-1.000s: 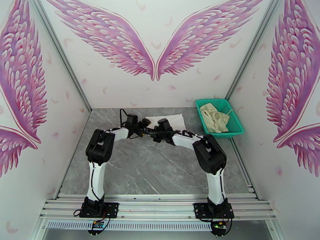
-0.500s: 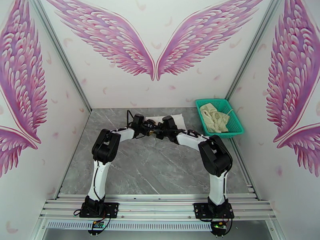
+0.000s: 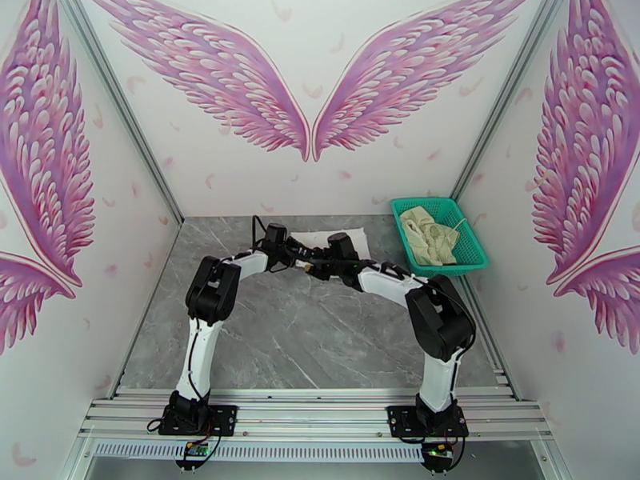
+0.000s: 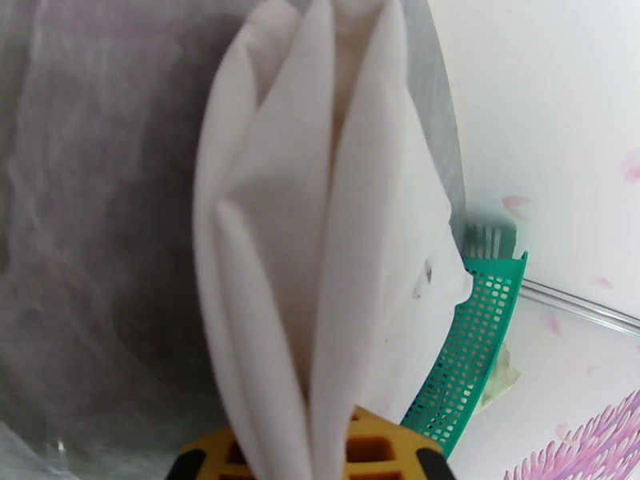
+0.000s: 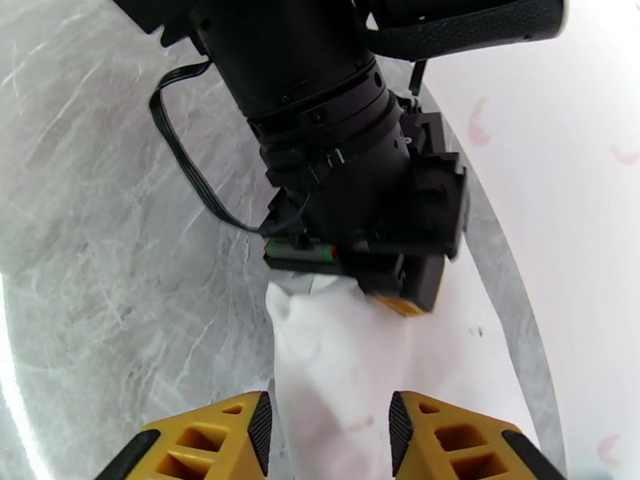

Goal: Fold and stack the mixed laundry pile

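Observation:
The white shirt (image 3: pixel 362 238) lies bunched at the back of the grey table (image 3: pixel 304 330). Both arms reach over it and meet there. My left gripper (image 3: pixel 298 256) is shut on a gathered fold of the white shirt (image 4: pixel 320 234), which rises in pleats from its yellow fingers (image 4: pixel 376 450). In the right wrist view my right gripper (image 5: pixel 330 426) is open over the white shirt (image 5: pixel 336 370), just below the left gripper (image 5: pixel 376 290). The cream-beige garment (image 3: pixel 428 234) lies crumpled in the teal basket (image 3: pixel 477 248).
The teal mesh basket (image 4: pixel 472 346) stands at the back right corner, close to the right of the shirt. White walls with pink wings close in the back and sides. Bare grey table spreads between the arms and their bases.
Both arms have shifted slightly to the right, taking their grippers with them. The basket and cream garment have not moved.

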Robot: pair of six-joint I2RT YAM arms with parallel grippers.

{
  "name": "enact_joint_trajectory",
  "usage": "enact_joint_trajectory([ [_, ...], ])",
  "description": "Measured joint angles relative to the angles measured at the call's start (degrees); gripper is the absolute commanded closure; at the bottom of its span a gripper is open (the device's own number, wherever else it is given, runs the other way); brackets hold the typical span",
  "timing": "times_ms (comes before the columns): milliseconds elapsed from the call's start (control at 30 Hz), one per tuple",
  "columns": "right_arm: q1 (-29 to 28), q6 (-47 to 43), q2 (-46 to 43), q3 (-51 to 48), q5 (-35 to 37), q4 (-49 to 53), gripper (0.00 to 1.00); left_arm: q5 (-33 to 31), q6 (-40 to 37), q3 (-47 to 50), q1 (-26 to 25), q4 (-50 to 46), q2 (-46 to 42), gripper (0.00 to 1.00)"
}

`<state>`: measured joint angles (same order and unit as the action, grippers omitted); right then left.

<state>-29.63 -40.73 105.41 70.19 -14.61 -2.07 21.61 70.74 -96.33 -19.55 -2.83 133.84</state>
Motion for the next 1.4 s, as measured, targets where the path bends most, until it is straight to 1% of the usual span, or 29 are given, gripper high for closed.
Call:
enact_joint_trajectory([
  [200,0.0,9.64,-10.97,-6.47,3.54,1.16,0.47,-0.9,-15.3,-6.03,4.9,-14.01,0.0,1.0],
  [367,0.0,15.54,-17.99,-10.29,7.89,2.32,0.47,-3.87,-29.35,-13.84,10.36,-27.69,0.02,1.0],
  [533,0.02,18.03,-20.68,-11.74,12.26,3.15,0.48,-8.41,-42.8,-25.4,17.57,-40.11,1.42,1.0],
  [667,0.07,19.17,-20.76,-12.68,14.97,3.37,0.49,-11.52,-51.95,-37.09,23.74,-48.22,5.88,1.0],
  [733,0.26,19.85,-20.76,-13.29,15.8,3.39,0.5,-12.7,-55.54,-42.49,26.67,-51.08,8.7,1.0],
  [800,0.35,20.35,-20.76,-13.51,16.24,3.69,0.5,-12.83,-58.36,-45.57,29.68,-52.41,10.91,1.0],
  [967,0.39,21.24,-20.22,-13.51,16.65,3.8,0.5,-12.41,-63.39,-48.43,36.0,-54.16,14.23,1.0],
  [1067,0.39,21.31,-19.15,-13.49,16.94,3.91,0.51,-14.99,-66.1,-49.16,38.03,-54.31,15.45,1.0],
  [1100,0.39,21.44,-18.82,-13.49,17.11,4.02,0.51,-16.04,-66.55,-49.2,38.27,-54.23,15.61,0.97],
  [1133,0.39,21.49,-18.49,-13.49,17.33,4.07,0.5,-17.4,-67.17,-49.2,38.36,-54.12,15.76,0.87],
  [1167,0.39,21.66,-18.18,-13.49,17.62,4.04,0.49,-18.73,-67.63,-49.22,38.36,-53.9,15.87,0.76],
  [1267,0.39,22.53,-17.64,-13.49,17.99,4.04,0.45,-22.93,-68.65,-50.36,37.86,-53.18,16.61,0.34],
  [1300,0.39,22.93,-17.53,-13.49,18.08,4.04,0.44,-24.5,-68.78,-50.9,37.66,-52.89,16.87,0.28],
  [1333,0.39,23.26,-17.42,-13.49,18.1,4.02,0.44,-26.51,-68.76,-51.56,37.4,-52.76,17.22,0.26],
  [1400,0.39,24.06,-17.42,-13.46,18.1,4.02,0.43,-31.56,-68.57,-53.0,36.83,-52.65,17.7,0.25],
])
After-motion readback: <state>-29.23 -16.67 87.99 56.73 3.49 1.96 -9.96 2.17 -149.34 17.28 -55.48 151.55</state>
